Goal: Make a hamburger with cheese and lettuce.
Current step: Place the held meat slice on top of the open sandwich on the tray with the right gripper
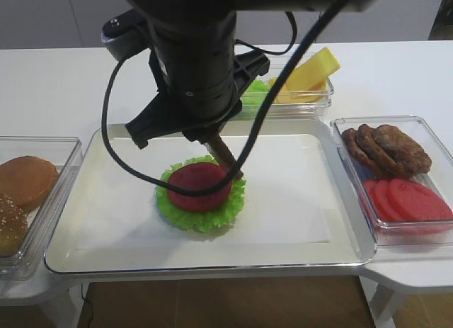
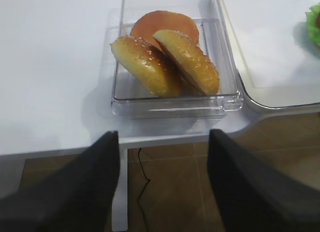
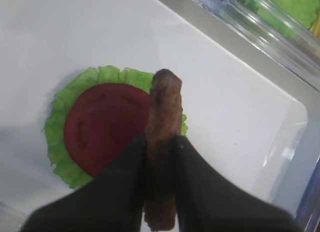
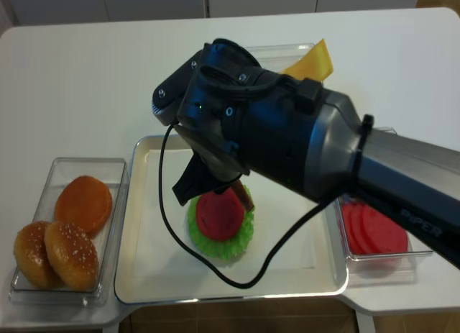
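The hamburger (image 1: 200, 193) is a frilly green lettuce leaf with a red tomato slice on it, lying mid-tray; it also shows in the right wrist view (image 3: 102, 126) and the other high view (image 4: 220, 216). My right gripper (image 3: 161, 142) is shut on a brown patty (image 3: 163, 122), held edge-on just above the stack's right rim (image 1: 228, 158). The cheese (image 1: 309, 74), yellow slices and a slab, leans in a clear box behind the tray. My left gripper (image 2: 164, 142) is open and empty, off the table's front edge, near the bun box.
A white tray (image 1: 297, 229) holds the stack. A clear box at left holds bun halves (image 2: 165, 56). A right box holds loose patties (image 1: 386, 147) and tomato slices (image 1: 407, 200). Green lettuce (image 1: 256, 91) lies beside the cheese.
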{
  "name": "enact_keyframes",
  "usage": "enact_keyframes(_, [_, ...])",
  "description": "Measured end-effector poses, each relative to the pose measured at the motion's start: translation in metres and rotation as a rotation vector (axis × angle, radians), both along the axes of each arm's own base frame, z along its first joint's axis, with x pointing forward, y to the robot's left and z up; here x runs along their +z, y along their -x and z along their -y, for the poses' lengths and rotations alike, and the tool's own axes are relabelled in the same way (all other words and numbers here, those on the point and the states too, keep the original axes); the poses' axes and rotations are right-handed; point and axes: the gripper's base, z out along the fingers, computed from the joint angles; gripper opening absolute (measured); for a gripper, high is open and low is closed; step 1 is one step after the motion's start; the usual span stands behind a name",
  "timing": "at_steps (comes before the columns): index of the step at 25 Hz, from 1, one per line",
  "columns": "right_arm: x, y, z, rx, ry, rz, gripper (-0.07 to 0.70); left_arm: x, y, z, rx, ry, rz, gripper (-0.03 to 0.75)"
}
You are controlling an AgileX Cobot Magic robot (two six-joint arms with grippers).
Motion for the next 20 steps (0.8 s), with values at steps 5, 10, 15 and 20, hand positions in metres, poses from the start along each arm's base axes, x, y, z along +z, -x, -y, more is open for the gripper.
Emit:
enact_keyframes(5, [-0.0017, -0.0006, -0.001, 0.001, 0.0, -0.001, 0.137, 0.0, 0.0, 0.0, 0.0, 0.0, 0.0, 0.414])
enact_keyframes(10, [-0.0018, -0.001, -0.0019, 0.005, -0.007, 0.003, 0.137, 0.0, 0.0, 0.0, 0.0, 0.0, 0.0, 0.414])
enact_keyframes(15, [-0.0021, -0.0016, -0.0024, 0.006, -0.008, 0.008, 0.137, 0.0, 0.0, 0.0, 0.0, 0.0, 0.0, 0.414])
enact_keyframes(20, [-0.0024, -0.0013, -0.0005, 0.007, 0.015, 0.005, 0.137, 0.0, 0.0, 0.0, 0.0, 0.0, 0.0, 0.414])
